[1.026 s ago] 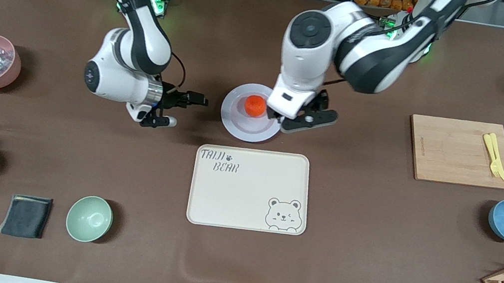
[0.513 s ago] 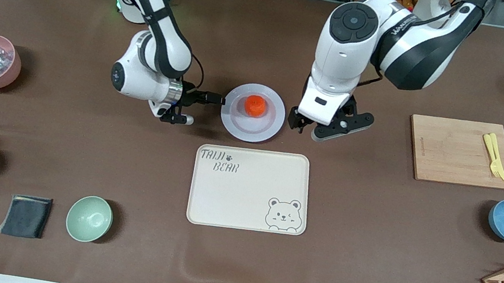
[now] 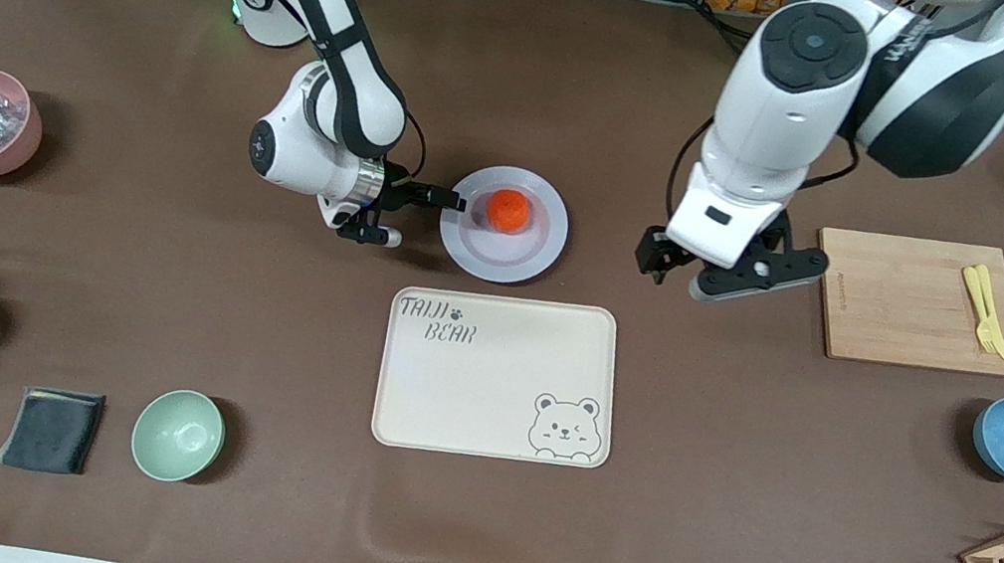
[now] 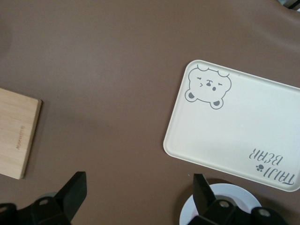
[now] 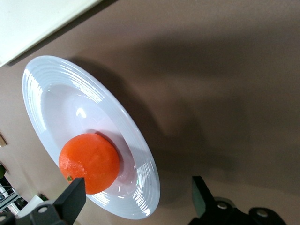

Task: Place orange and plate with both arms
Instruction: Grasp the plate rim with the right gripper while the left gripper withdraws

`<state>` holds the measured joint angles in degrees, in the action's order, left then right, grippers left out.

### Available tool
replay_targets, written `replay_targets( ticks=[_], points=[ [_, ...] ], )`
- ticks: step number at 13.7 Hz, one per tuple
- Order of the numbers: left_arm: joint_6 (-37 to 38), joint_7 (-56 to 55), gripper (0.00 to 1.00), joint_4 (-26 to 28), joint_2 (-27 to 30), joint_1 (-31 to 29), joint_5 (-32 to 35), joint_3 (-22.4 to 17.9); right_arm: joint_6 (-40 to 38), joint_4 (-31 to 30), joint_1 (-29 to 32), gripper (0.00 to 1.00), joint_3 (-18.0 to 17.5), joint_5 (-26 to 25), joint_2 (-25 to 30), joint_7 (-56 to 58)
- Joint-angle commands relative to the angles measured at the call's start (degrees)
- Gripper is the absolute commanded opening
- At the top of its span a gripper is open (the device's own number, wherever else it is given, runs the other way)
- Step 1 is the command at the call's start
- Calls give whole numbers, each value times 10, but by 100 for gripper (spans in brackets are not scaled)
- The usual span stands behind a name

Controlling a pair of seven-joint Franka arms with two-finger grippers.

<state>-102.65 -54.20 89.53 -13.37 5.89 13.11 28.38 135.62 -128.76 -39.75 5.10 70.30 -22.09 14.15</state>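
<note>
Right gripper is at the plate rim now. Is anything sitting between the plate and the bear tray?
Nothing visible. Only bare brown table separates the round pale lavender-white plate, carrying the small red-orange orange, from the cream rectangular bear-print tray. The right gripper is open at its rim.

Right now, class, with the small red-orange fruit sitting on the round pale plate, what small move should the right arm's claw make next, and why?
Probably the right claw should slide in a little more and close on the rim of the round pale lavender-white plate. Its fingers are open at that rim, and the small red-orange orange sits on the plate. The left claw is open over bare table, apart from the plate.
</note>
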Motion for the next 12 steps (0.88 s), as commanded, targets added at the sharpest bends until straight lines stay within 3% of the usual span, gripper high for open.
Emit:
replay_targets(
  ticks=[1,4,6,7,8,12],
  points=[
    [13,43,100,16,26,-24,-16,4,7,-2,-10,100,6,18,-3,6],
    [32,99,100,16,37,-47,-17,4,7,3,-11,100,6,18,-14,6],
    [39,154,100,17,51,-68,-17,3,7,5,-12,52,5,23,-15,5],
    [51,171,100,17,57,-75,-17,3,7,6,-16,37,5,39,-16,6],
    [64,182,100,16,61,-76,-17,2,7,10,-26,27,5,61,-19,7],
    [85,223,100,17,90,-127,-76,0,7,23,-43,21,5,138,-44,68]
  ],
)
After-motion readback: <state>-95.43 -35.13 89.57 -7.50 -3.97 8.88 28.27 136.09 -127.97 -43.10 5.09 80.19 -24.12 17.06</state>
